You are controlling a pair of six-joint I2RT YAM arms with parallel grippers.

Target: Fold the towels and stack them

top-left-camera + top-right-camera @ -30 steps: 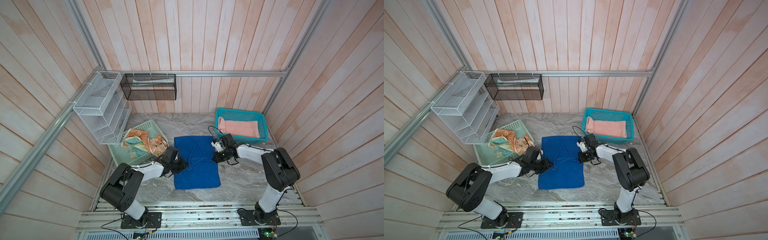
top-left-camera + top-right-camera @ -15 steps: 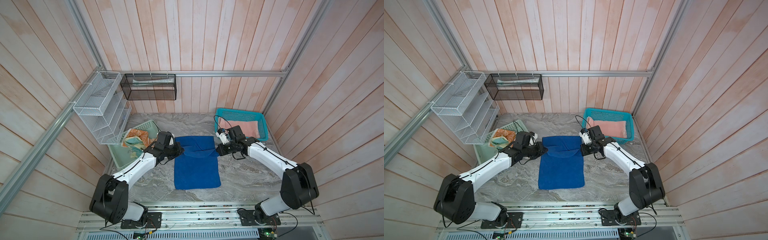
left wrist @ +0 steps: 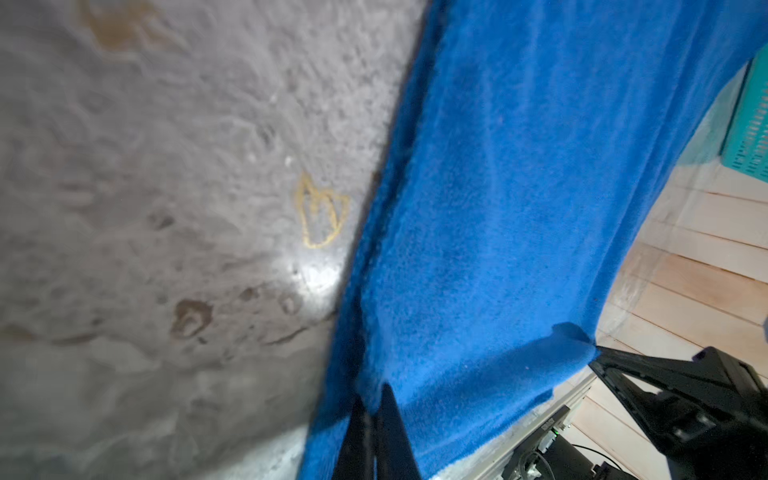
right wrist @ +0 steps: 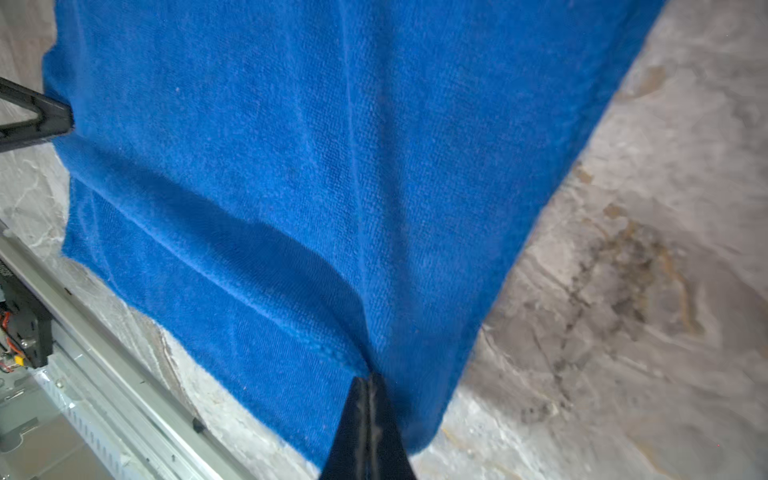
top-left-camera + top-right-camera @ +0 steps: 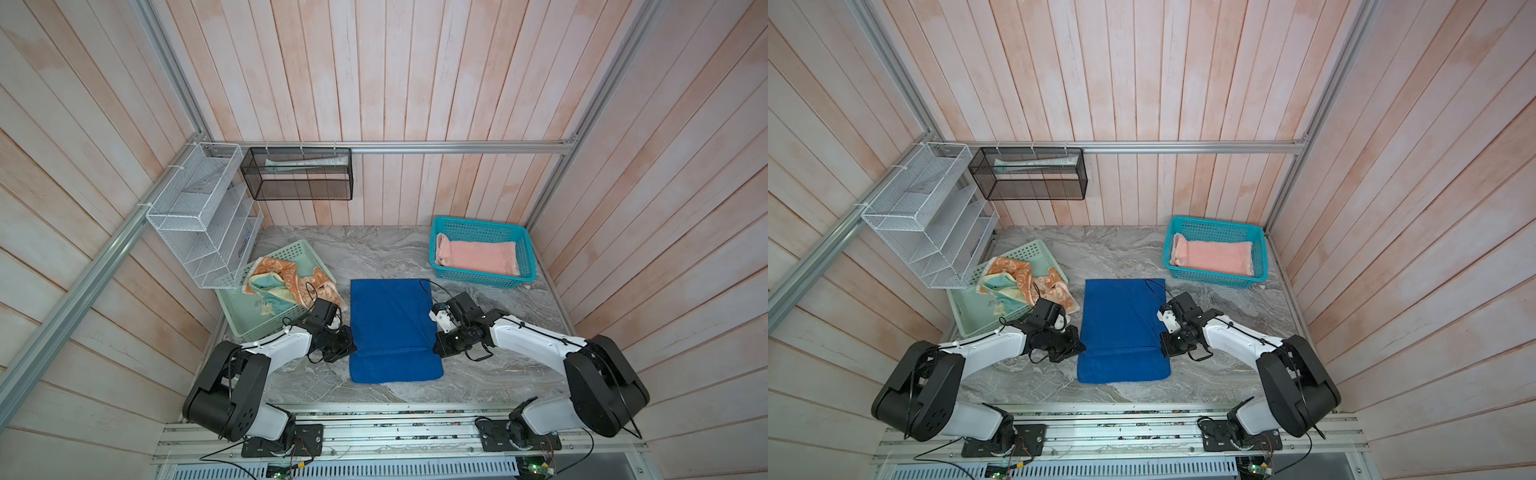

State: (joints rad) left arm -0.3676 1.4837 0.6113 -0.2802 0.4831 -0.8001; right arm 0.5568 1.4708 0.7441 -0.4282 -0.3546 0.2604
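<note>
The blue towel [image 5: 390,328] is lying on the tabletop [image 5: 374,253] near the teal basket [image 5: 482,282], on the basket's robot-ward side. The left end effector [image 5: 350,348] and right end effector [image 5: 436,348] are each pinching tight on one corner of its upper layer. For a clean fold, both should be travelling level and together. They should be carrying that layer to the towel edge farthest from the basket, then lowering it before letting go.

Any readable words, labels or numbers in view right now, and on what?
None legible.
White pack in the black wire basket: print too small.
Mint-green basket floor: dark print, blurred.
Yellow scribble on the tabletop: a drawn outline, no letters.
</note>
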